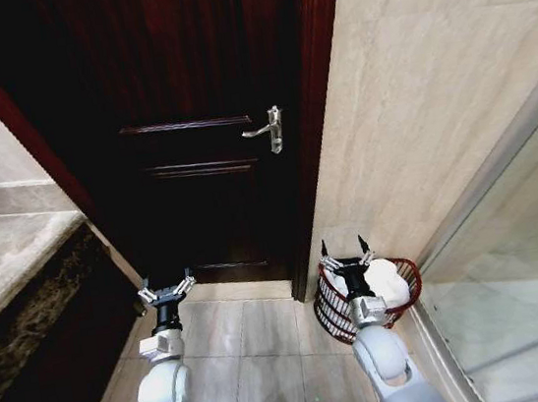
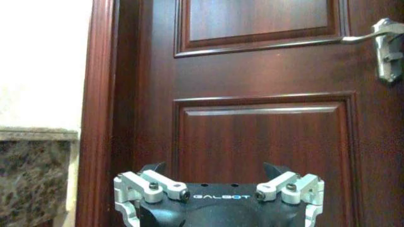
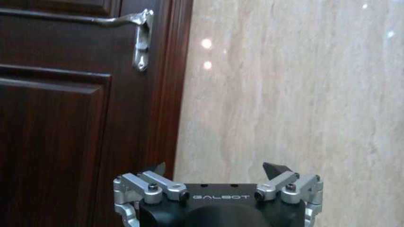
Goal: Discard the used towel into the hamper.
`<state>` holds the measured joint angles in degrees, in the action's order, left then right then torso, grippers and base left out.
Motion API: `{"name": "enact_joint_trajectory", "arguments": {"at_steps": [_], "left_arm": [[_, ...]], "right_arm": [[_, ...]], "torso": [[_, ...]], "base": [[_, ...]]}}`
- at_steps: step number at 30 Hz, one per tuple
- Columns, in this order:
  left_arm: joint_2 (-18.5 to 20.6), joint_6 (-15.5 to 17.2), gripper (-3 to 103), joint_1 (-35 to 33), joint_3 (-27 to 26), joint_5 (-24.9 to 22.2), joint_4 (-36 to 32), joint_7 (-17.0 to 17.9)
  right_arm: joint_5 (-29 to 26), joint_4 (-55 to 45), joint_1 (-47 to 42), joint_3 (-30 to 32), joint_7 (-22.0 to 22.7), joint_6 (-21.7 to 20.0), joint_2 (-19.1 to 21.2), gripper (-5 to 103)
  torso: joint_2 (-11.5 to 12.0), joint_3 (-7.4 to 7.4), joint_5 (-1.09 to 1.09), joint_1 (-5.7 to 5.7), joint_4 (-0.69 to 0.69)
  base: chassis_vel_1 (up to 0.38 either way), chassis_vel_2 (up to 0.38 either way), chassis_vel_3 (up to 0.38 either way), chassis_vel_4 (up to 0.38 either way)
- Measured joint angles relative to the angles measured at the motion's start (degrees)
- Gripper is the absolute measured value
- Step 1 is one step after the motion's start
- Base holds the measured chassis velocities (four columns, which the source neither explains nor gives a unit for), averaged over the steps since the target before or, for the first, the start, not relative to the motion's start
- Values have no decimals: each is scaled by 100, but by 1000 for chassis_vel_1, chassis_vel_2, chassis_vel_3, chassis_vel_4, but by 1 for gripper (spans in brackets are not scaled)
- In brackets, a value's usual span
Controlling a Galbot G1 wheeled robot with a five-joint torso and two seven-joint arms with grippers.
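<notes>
**Towel in the hamper, both grippers empty**

The hamper [image 1: 335, 313] stands on the tiled floor [image 1: 256, 331] in the corner between the dark wooden door [image 1: 196, 171] and the marble wall [image 1: 414, 93]. A white towel [image 1: 389, 279] lies inside it. The right gripper [image 1: 344, 251] hovers above the hamper with jaws wide apart, holding nothing. The left gripper [image 1: 166, 287] is also spread open and empty, before the door. Each gripper body carries the word "GALBOT".

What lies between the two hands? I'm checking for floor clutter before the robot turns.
In the head view, just bare floor tile between the left hand and the right hand, which is over the hamper.
</notes>
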<state>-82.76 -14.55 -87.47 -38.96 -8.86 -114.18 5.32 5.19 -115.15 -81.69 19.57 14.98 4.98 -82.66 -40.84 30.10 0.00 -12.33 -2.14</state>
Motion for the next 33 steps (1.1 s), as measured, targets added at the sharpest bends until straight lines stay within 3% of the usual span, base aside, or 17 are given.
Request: {"name": "enact_joint_trajectory", "arguments": {"at_steps": [3, 11, 27, 33], "left_arm": [[-53, 24, 100, 33, 83, -2, 17, 1], [-56, 19, 100, -30, 28, -27, -43, 2], [214, 45, 100, -291, -37, -215, -252, -104], [377, 417, 100, -545, 12, -337, -436, -115]], "right_arm": [[1, -91, -129, 76, 16, 0, 37, 100], [4, -176, -199, 61, 1, -45, 44, 100], [11, -390, -104, 283, -8, -283, 22, 100], [-161, -534, -287, 691, -137, -560, -20, 100]], "torso": [[-146, 81, 0, -63, 1], [-259, 145, 0, -112, 1], [-662, 370, -1, -288, 2], [-829, 464, -1, -360, 1]], "base": [[0, 0, 0, 0], [0, 0, 0, 0], [0, 0, 0, 0], [0, 0, 0, 0]]}}
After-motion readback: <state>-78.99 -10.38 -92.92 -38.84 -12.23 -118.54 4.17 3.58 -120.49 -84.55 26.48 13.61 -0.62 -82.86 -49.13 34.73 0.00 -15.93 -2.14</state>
